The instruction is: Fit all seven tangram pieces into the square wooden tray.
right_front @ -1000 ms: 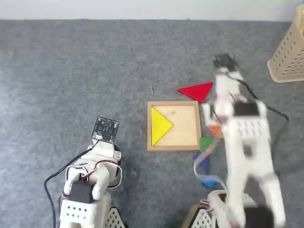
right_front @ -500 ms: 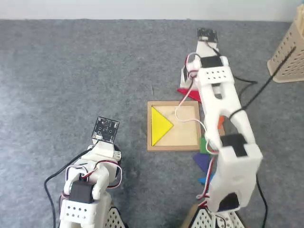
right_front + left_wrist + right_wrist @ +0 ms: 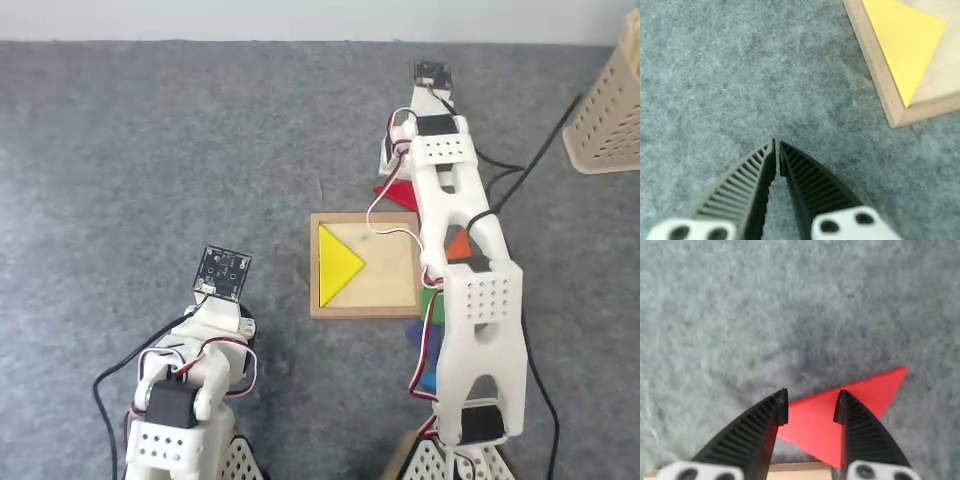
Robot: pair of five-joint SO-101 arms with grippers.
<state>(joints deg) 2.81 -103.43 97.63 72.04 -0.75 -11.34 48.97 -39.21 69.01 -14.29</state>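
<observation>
The square wooden tray (image 3: 390, 290) lies mid-table with a yellow triangle (image 3: 337, 264) in its left half; both also show in the left wrist view, tray (image 3: 875, 65) and yellow triangle (image 3: 905, 35). A red triangle (image 3: 840, 415) lies just beyond the tray's far edge (image 3: 790, 469), red triangle (image 3: 398, 194) partly under the right arm. My right gripper (image 3: 811, 407) hangs open over the red triangle, one finger over its middle and the other at its left end. Orange (image 3: 458, 242), green (image 3: 430, 298) and blue (image 3: 428, 378) pieces peek out right of the tray. My left gripper (image 3: 776, 146) is shut over bare carpet.
Grey carpet covers the table. A beige perforated basket (image 3: 610, 100) stands at the far right edge. The right arm (image 3: 470, 300) stretches over the tray's right side. The left arm (image 3: 195, 380) sits folded at the near left.
The right arm swung left and stretched out beyond the tray; its gripper now hangs over the red triangle. The left arm has kept still.
</observation>
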